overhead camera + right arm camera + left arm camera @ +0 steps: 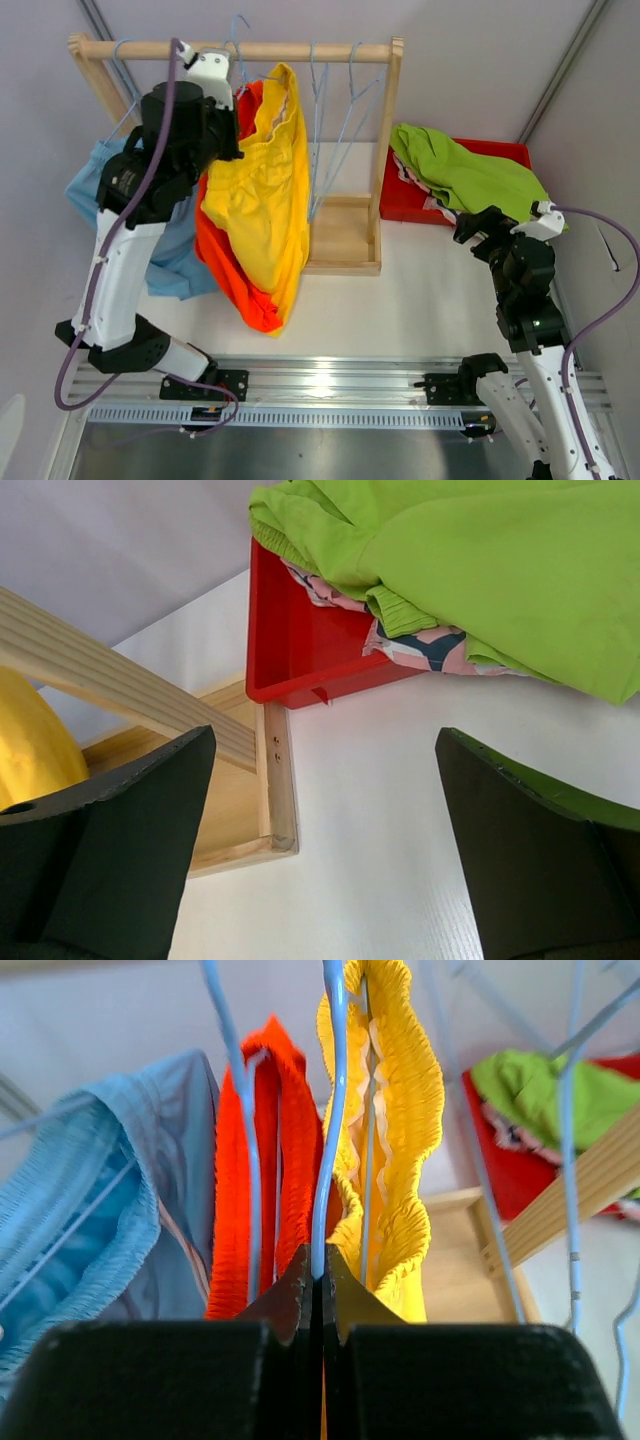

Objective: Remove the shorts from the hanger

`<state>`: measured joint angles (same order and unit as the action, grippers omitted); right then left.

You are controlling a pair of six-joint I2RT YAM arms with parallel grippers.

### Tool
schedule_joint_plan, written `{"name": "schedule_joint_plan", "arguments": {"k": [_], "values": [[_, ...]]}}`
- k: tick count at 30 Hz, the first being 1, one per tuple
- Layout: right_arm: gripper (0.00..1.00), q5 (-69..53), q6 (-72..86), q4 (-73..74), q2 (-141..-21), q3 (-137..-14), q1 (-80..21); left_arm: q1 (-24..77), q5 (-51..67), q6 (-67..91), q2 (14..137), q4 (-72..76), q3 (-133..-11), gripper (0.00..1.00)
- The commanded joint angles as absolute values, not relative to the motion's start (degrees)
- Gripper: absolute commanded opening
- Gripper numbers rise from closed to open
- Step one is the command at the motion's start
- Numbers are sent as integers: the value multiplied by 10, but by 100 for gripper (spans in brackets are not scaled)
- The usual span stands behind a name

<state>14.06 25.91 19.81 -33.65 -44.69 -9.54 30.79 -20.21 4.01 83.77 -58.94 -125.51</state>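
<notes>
Three shorts hang on light blue wire hangers from the wooden rack (240,50): light blue shorts (165,250) on the left, then orange-red shorts (235,285), then yellow shorts (262,190). My left gripper (318,1262) is up by the rod, shut on a hanger wire (333,1110) that runs between the orange-red waistband (285,1150) and the yellow waistband (405,1110). Lime green shorts (470,175) lie over pink patterned shorts (425,645) in the red bin (300,650). My right gripper (325,745) hovers open over the table near the bin, holding nothing.
Empty blue hangers (330,110) hang at the rack's right end. The rack's wooden base (345,240) and right post (390,130) stand between the hung shorts and the red bin (490,150). A metal rail (330,385) runs along the near edge.
</notes>
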Motion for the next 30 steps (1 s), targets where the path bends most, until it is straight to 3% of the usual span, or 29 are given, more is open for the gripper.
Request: {"name": "schedule_joint_plan", "arguments": {"k": [1,11,14,17,21,30], "values": [[98,133,255,202,-321,-454,-98,305,-178,40,806,-571,-1350,0],[99,26,226,178,-280,-483,-98,305,-71,66,542,-525,-1041,0],[99,-37,225,168,-272,-507,-98,305,-8,59,480,-536,-987,0],[99,-135,235,153,-280,-541,-98,305,128,43,424,-527,-941,0],[100,-274,279,126,-306,-586,-98,305,276,62,382,-517,-944,0],[100,-314,319,126,-329,-642,-98,308,342,113,376,-477,-994,0]]}}
